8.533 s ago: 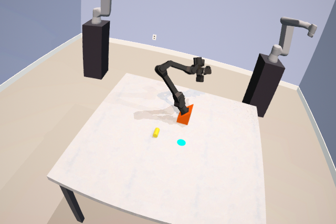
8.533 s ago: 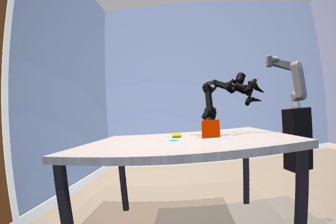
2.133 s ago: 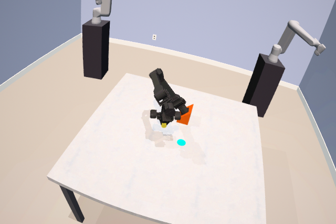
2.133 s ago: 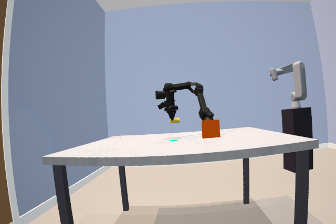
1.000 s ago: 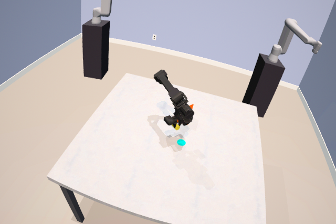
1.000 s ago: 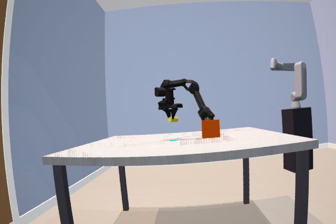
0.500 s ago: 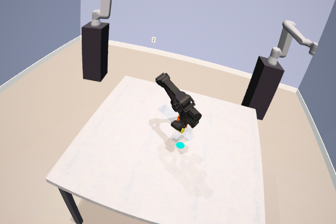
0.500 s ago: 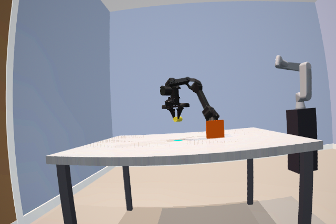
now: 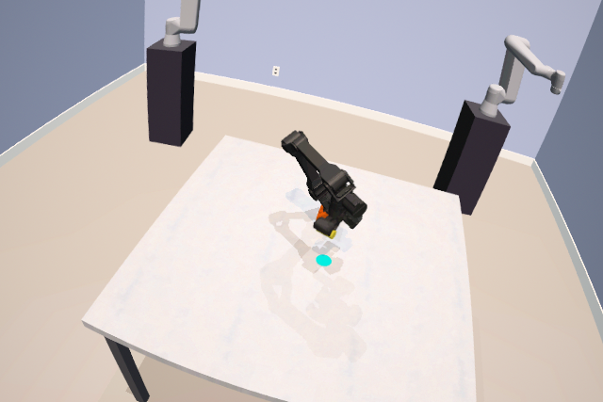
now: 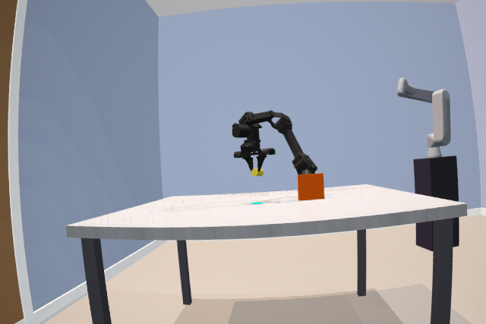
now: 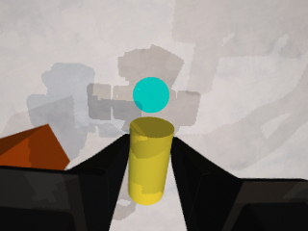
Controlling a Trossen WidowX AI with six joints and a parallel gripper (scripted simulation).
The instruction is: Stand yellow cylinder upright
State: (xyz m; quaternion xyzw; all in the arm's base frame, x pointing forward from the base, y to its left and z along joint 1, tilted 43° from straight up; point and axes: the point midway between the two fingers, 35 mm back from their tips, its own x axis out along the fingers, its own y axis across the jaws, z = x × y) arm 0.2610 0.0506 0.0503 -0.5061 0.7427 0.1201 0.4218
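Cylinder (image 9: 333, 233) (image 10: 257, 172) (image 11: 150, 164) in gripper (image 9: 325, 230) (image 10: 256, 170) (image 11: 150, 141), raised above table (image 9: 204, 290) (image 10: 274, 234) (image 11: 260, 120)

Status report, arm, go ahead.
Gripper shut on cylinder. Cylinder airborne, on its side. Cyan circle unobstructed.

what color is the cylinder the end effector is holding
The cylinder is yellow, clearest in the wrist view.
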